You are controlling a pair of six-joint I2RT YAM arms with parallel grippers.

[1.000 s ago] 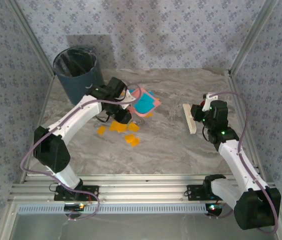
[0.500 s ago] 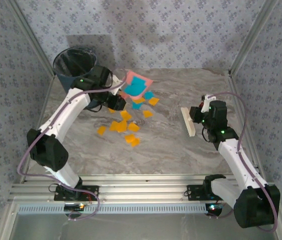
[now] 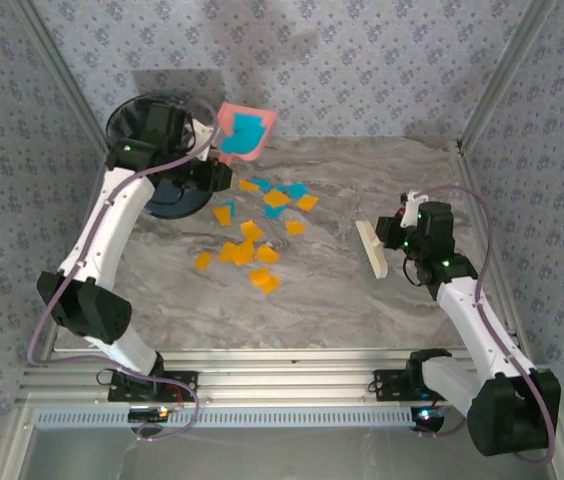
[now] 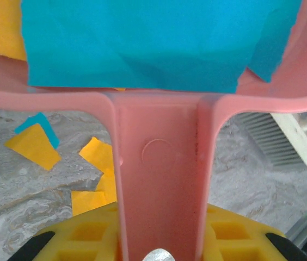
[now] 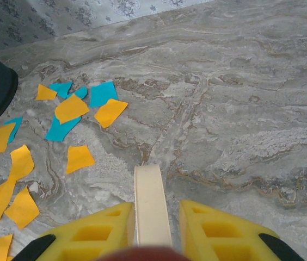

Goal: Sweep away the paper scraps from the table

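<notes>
Left claw (image 4: pixel 159 236) pinches the tilted pink dustpan (image 4: pixel 159 163) by its handle; paper scraps (image 4: pixel 131 43) ahead of it may slide off short of the bin (image 3: pixel 167 195) alongside, onto the table (image 3: pixel 342 290).

Lighting: bright, even, from overhead; table (image 3: pixel 342 290) uniformly lit, matte. Shadows: soft grey patches on the back wall (image 3: pixel 382 70) (one above the raised dustpan (image 3: pixel 245 133)). Focus: left wrist view soft, brush (image 4: pixel 284 141) hazy; right wrist view crisp on marble, blurred along bottom edge.
</notes>
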